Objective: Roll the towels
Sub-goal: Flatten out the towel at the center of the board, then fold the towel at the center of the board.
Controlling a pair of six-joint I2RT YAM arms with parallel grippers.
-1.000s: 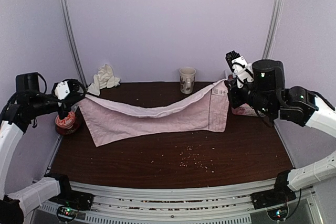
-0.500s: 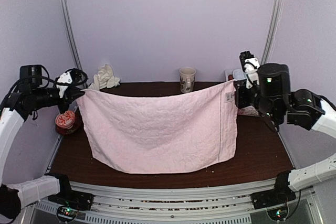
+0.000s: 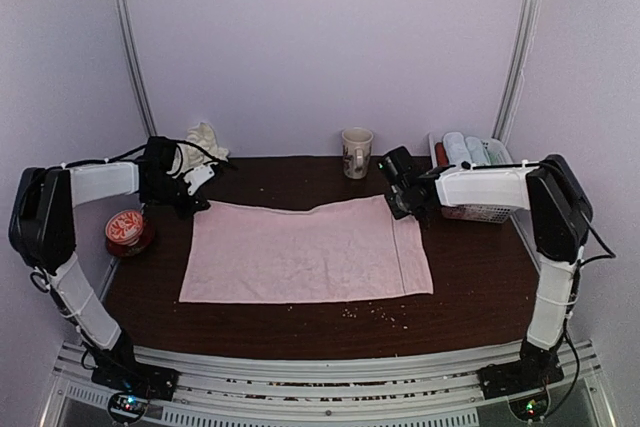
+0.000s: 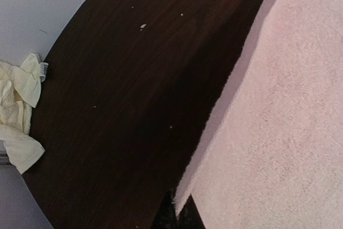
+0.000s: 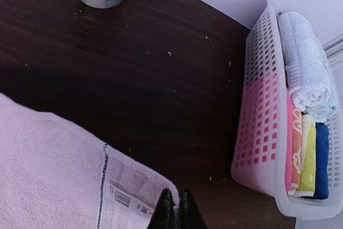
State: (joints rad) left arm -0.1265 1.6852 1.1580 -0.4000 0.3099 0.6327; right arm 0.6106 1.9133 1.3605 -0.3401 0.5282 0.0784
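The pale pink towel (image 3: 310, 252) is spread out over the dark table, its far edge still held up, long side left to right. My left gripper (image 3: 197, 199) is low at its far left corner, shut on that corner; the left wrist view shows the towel (image 4: 278, 122) pinched in the left gripper (image 4: 182, 210). My right gripper (image 3: 403, 199) is shut on the far right corner; the right wrist view shows the towel (image 5: 48, 175), its printed label (image 5: 126, 197) and the right gripper (image 5: 177, 210). The cream-white towel (image 3: 200, 147) lies crumpled at the back left, also in the left wrist view (image 4: 16, 116).
A mug (image 3: 356, 152) stands at the back middle. A white basket (image 3: 472, 185) of rolled coloured towels sits at the back right, close to my right gripper, also in the right wrist view (image 5: 262, 105). A red round tin (image 3: 127, 230) sits at the left edge. Crumbs dot the table.
Both grippers held the pink towel up, stretched and hanging; they have come down and inward to a little above the table, and the towel's far edge is still held up.
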